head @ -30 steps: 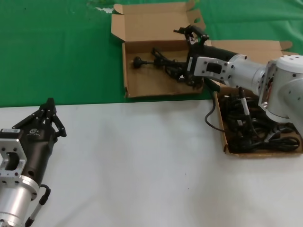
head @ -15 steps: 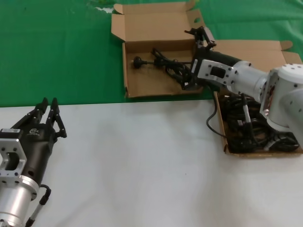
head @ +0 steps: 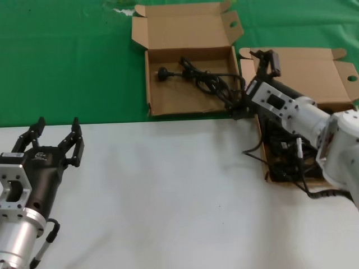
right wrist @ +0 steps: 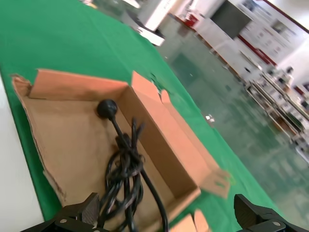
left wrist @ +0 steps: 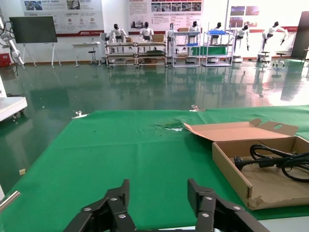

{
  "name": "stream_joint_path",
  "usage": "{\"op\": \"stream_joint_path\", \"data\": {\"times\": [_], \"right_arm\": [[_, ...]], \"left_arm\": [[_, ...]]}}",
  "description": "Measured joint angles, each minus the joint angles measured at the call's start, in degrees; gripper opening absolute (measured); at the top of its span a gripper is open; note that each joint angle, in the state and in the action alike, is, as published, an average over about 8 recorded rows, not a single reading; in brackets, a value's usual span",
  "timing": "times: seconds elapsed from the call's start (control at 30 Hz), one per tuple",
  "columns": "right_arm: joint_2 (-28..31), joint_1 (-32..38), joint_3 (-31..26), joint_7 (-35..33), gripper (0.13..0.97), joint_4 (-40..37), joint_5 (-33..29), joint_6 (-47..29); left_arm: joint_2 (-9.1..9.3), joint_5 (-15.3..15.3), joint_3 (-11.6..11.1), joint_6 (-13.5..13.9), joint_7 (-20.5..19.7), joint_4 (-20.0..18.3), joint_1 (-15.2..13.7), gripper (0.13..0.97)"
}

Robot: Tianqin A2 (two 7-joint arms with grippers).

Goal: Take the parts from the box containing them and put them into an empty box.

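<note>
The box with flared lid flaps (head: 149, 84) stands on the green cloth and holds one black power cord (head: 203, 77), plug to its left. The wider box (head: 312, 74) to its right holds several tangled cords (head: 283, 152), partly hidden by my right arm. My right gripper (head: 265, 60) is open and empty, above the gap between the two boxes. In the right wrist view the gripper (right wrist: 169, 222) is spread wide over the cord (right wrist: 124, 164) lying in the flared box (right wrist: 67, 140). My left gripper (head: 54, 136) is open and empty at the near left, also in its wrist view (left wrist: 159, 200).
The near half of the table is white (head: 168, 196), the far half green cloth (head: 67, 61). A loop (head: 251, 147) of my right arm's own cable hangs over the wider box's left wall and the white surface. The left wrist view shows the flared box (left wrist: 231, 169) far to the side.
My right gripper has let go of the cord in the flared box and drawn back to the right, toward the wider box. My left gripper's fingers have opened.
</note>
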Motion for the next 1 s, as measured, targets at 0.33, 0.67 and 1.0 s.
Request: {"op": "stream_joint_path", "data": {"times": [0.33, 0.67, 1.0], "right_arm": [[1.7, -9.7, 0.8, 10.5, 0.966, 12.1, 0.6, 4.9], [3.5, -19.4, 1.6, 21.0, 0.966, 24.1, 1.1, 9.8], [5.2, -29.0, 2.4, 31.4, 0.966, 36.2, 1.7, 14.7]], "left_arm": [[0.00, 0.0, 0.0, 0.0, 0.0, 0.0, 0.0, 0.542], [0.00, 0.0, 0.0, 0.0, 0.0, 0.0, 0.0, 0.758], [0.00, 0.0, 0.0, 0.0, 0.0, 0.0, 0.0, 0.903]]}}
